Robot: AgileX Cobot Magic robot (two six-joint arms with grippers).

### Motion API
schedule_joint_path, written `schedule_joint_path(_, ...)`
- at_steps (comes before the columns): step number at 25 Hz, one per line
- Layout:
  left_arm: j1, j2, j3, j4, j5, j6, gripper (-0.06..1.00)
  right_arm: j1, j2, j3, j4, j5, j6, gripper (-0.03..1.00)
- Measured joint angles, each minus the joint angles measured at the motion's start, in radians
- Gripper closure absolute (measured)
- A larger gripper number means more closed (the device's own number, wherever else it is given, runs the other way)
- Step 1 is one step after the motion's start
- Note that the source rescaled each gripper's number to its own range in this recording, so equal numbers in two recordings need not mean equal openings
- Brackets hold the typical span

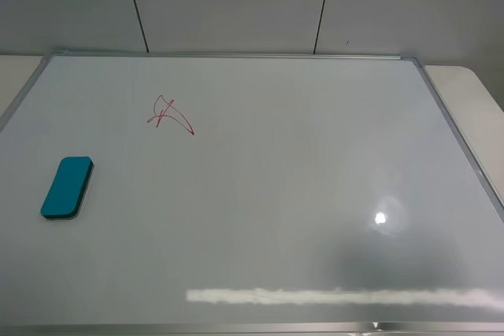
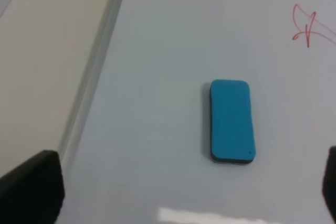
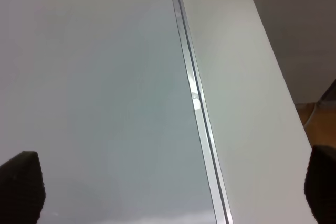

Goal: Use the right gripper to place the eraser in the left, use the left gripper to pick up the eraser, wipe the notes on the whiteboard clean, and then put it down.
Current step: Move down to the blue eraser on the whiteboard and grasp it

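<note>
Exterior high view, left to right:

- The whiteboard [image 1: 299,194] lies flat and fills most of the frame. Its silver frame [image 1: 236,55] runs along the upper edge and down both sides. The pale tabletop [image 1: 472,108] shows outside the frame at the upper left and at the right edge.
- The eraser [image 1: 68,188] lies on the whiteboard at the middle left of the frame, teal face up, with its long axis slightly tilted. It is near the left side of the frame and is not held.
- The notes [image 1: 169,114] are red marker lines in the upper left of the frame. They sit above and to the right of the eraser, well apart from it.
- A glare spot [image 1: 380,218] sits at the lower right of the board, and a light strip [image 1: 339,297] runs along the lower edge.

Left wrist view:

- The left gripper [image 2: 181,198] hangs above the whiteboard [image 2: 157,77].
- Its fingers [image 2: 31,187] are spread wide.
- The eraser [image 2: 231,120] lies flat on the board, clear of both fingers.
- The notes [image 2: 310,27] are beyond the eraser.
- One finger is over the tabletop, beside the frame.

Right wrist view:

- The right gripper [image 3: 170,187] hangs over the board's edge.
- Its fingers [image 3: 21,184] are spread wide. One is above the whiteboard [image 3: 84,77] and the other is at the far edge of the tabletop [image 3: 236,103].
- The frame [image 3: 194,93] runs between the two fingers
</note>
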Motion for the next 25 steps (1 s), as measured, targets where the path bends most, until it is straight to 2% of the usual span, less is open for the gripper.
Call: schedule_joint_path(25, 0.000, 0.000, 0.000, 0.000, 0.000, 0.000, -0.06, 0.000, 0.000, 0.000, -0.006, 0.000, 0.016, -0.03)
